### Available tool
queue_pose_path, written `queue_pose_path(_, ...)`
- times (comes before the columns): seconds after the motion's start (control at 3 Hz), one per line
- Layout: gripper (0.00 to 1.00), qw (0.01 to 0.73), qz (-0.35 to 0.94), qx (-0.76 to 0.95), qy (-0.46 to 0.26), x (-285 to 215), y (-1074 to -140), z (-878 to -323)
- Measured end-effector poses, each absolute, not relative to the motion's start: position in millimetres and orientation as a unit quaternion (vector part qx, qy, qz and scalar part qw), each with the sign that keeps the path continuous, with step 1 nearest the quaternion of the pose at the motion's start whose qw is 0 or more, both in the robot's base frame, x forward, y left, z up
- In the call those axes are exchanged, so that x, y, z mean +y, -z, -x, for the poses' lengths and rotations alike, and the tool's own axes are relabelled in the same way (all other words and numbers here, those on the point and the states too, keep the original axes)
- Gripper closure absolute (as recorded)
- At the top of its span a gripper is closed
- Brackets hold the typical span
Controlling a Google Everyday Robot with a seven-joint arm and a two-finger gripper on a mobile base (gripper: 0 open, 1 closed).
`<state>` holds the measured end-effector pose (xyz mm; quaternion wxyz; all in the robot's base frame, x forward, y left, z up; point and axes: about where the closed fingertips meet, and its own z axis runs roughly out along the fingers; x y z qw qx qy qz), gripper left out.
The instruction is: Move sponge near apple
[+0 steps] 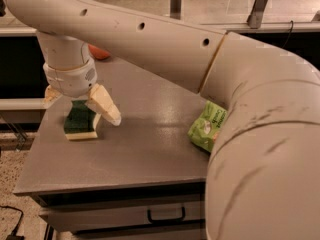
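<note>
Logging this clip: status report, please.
Hand open, straddling dark-green-topped yellow foam sponge on grey table's left side. Round red-orange apple at far edge, partly behind beige robot arm. Nothing visible between them.

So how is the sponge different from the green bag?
The sponge is dark green over pale yellow; the snack bag is light green and printed. The sponge lies flat between the open hand's fingers; the snack bag sits crumpled, far from the hand. Both rest on the grey table.
</note>
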<state>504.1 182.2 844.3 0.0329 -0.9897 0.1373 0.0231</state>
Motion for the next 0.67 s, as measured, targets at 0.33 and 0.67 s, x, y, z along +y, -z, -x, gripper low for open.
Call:
queue_pose_path(0.33, 0.28, 0.02, 0.99, 0.137, -0.015, 179.4, -840.7, -511.8)
queue_pose_path(0.67, 0.59, 0.014, 0.988, 0.153, -0.005, 177.3, -842.9, -519.5)
